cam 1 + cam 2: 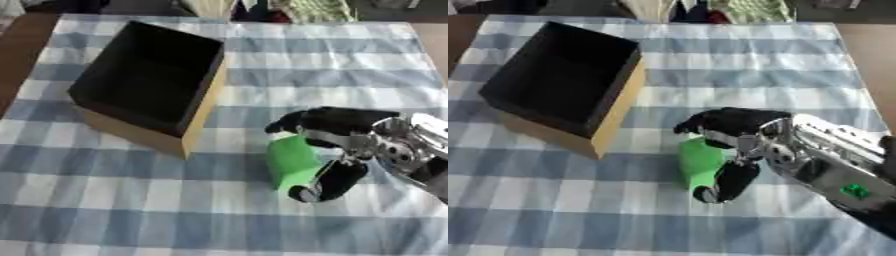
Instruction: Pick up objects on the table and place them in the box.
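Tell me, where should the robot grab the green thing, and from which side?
Probably across its two flat sides, coming from the right, as the right hand is doing: fingers curl over the green block's far side and the thumb sits at its near side. The block stands free on the checked cloth, to the right of the box.

A blue-and-white checked tablecloth [262, 65] covers a brown table [22, 45].

A green block [290, 162] sits on the desk toward its right side, nearer the front edge than the far one. The box [149, 82], black inside with tan outer walls, stands open-topped and askew toward the far left corner, empty.
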`<state>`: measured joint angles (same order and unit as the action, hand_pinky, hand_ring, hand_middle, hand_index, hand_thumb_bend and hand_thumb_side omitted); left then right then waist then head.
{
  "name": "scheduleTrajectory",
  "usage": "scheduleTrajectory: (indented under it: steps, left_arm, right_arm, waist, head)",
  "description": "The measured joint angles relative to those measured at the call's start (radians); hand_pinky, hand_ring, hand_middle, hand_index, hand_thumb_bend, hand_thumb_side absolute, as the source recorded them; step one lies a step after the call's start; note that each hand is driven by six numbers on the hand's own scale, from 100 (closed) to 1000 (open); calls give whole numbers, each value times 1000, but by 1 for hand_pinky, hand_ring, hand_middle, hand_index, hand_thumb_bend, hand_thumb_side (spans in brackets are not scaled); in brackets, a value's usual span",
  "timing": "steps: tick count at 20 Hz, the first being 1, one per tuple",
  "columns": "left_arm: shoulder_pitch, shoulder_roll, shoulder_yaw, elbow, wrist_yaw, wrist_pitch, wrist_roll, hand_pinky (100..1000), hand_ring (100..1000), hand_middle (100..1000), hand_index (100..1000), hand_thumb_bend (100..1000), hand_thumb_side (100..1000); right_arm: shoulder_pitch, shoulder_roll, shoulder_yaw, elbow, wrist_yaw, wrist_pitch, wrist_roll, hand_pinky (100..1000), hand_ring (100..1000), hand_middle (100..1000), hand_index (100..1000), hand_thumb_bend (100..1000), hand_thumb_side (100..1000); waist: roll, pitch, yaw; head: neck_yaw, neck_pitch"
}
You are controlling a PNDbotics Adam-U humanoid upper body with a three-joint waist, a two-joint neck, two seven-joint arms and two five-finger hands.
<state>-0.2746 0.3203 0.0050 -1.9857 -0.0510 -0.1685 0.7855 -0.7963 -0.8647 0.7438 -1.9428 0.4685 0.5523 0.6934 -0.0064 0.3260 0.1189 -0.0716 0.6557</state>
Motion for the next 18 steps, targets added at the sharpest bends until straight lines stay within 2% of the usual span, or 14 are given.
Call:
scheduleTrajectory:
  steps: [7,13,18]
  left_arm:
    - [0,-4,-1,0,2,1,-1,592,739,581,707,329,348]
    - [1,-4,-1,0,2,2,-2,592,740,581,706,327,347]
    - [1,-4,-1,0,2,2,-2,593,740,581,705,327,348]
  right_arm:
    - [-22,36,23,69,24,-2,2,974,1000,832,954,367,194]
    - [-23,55,38,112,31,-8,8,964,988,752,888,349,100]
    - [-29,60,38,117,13,-5,6,939,940,608,736,201,100]
  waist:
    - [2,0,1]
    - [2,1,3]
    - [2,1,2]
  head:
    - [-6,-7]
    - [-9,-7]
    - [-9,-7]
